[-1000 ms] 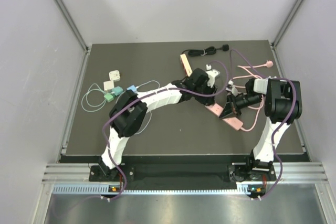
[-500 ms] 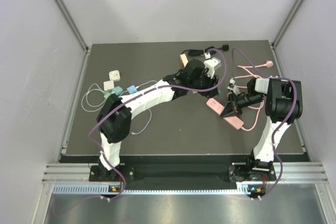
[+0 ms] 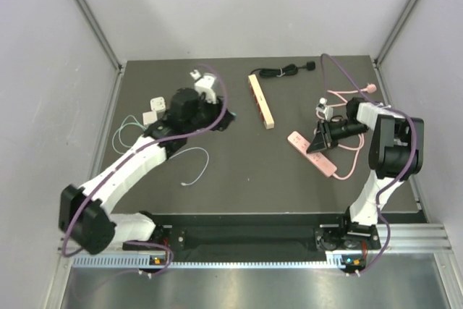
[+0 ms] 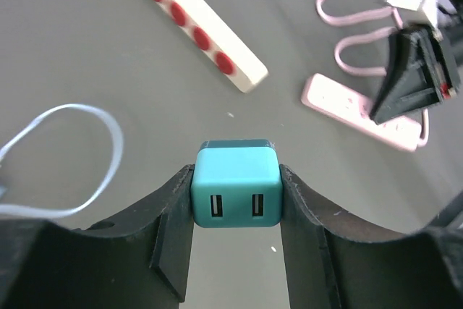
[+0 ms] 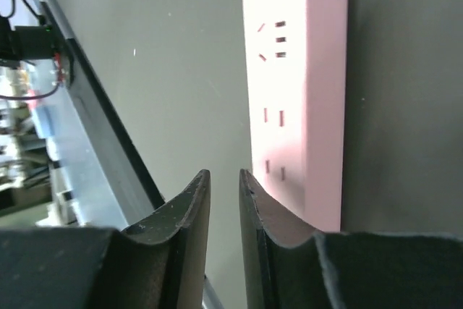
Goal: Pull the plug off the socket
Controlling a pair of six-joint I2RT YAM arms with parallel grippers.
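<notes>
In the centre of the left wrist view, a teal plug (image 4: 235, 186) is clamped between the fingers of the left gripper (image 4: 235, 179), w/ two USB slots on its near face. It is held off the mat and well apart from the pink power strip (image 4: 340, 106), seen at upper right of that frame. Lettering cannot be made out on any item. The only markings seen are the red dots along a wooden bar (image 3: 261, 100) and the socket holes on the strip (image 5: 300, 70).

In the right wrist view, the right gripper (image 5: 224, 175) is set over the strip's middle. Its jaws are parted by a thin slit w/ nothing between them.

Vs 1 s ago in the top view: the left gripper (image 3: 223, 119) has been swung from the strip at centre right back to the upper-left part of the mat, plug taken along. The bar, then half hidden by the arm, is now shown in full. The right gripper (image 3: 317, 142), pressed together before, is now cracked apart. The strip (image 3: 312, 153) is left approx. where it was.
</notes>
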